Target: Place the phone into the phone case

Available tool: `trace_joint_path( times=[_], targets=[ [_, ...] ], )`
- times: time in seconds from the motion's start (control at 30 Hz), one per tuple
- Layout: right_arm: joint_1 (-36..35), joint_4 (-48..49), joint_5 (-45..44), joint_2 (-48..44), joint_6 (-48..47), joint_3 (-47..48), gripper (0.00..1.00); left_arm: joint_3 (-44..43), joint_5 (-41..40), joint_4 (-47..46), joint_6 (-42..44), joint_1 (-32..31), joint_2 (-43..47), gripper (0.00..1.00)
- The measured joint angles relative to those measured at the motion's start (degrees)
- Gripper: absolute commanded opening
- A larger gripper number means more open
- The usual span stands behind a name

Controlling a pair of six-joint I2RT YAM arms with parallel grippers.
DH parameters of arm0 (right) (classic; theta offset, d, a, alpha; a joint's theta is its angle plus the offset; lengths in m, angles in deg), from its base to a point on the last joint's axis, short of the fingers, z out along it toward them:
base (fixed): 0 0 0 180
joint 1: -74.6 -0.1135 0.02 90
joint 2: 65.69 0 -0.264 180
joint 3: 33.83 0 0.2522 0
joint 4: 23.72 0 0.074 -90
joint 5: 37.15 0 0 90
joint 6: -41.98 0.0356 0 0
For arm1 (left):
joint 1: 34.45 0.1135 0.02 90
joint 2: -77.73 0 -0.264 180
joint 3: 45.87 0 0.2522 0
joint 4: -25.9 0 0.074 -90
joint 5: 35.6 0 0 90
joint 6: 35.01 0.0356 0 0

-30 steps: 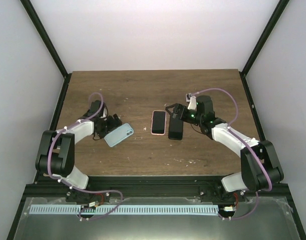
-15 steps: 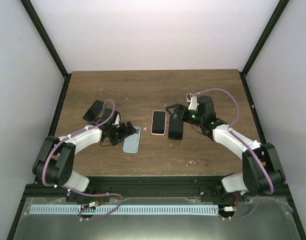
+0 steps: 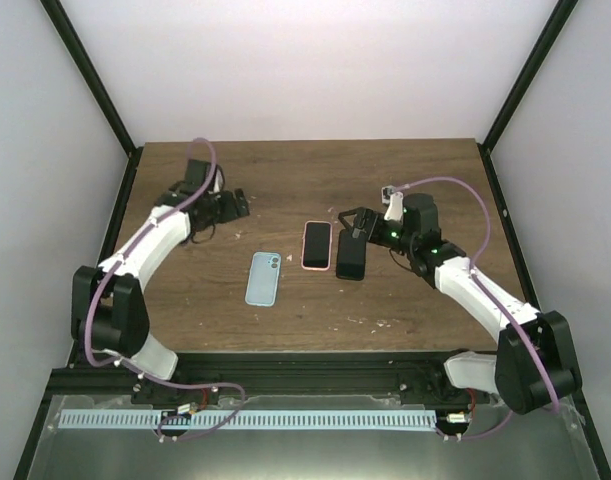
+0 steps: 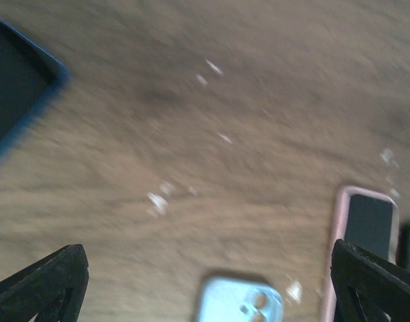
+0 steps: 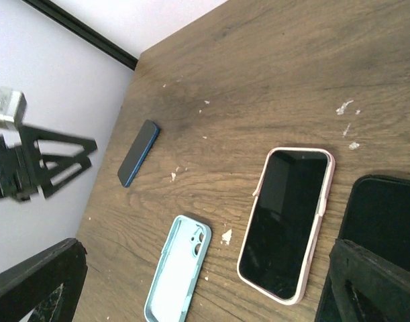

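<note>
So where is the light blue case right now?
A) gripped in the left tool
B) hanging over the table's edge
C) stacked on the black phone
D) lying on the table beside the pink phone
D: the blue case lies flat on the table, with nothing gripping it, next to the pink phone.

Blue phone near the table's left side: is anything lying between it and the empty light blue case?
Nothing visible. Only bare table lies between the blue phone and the light blue case. The pink-cased phone sits on the case's other side, off that path.
</note>
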Motion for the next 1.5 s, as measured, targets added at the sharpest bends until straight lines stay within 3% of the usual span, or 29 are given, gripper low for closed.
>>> trace_joint_path(
  times=[0.17, 0.6, 0.93, 1.5],
  targets=[
    [0.31, -1.20, 0.83, -0.33, -1.20, -0.28, 1.00, -7.80, -3.52, 3.37, 6.51, 7.30, -5.81, 1.00],
    [0.31, -2.58, 0.61, -7.15, -3.89, -0.28, 1.00, -20.20, -1.36, 7.78, 18.64, 17.81, -23.39, 1.00],
    [0.31, -3.58, 0.72, -7.34, -4.37, -0.26, 1.00, -21.70, -0.55, 8.44, 26.60, 21.35, -27.23, 1.00],
    [0.31, -4.48, 1.18, -9.22, -5.05, -0.26, 1.00, -31.06, 1.62, 12.63, 27.43, 22.23, -38.45, 1.00]
  ],
)
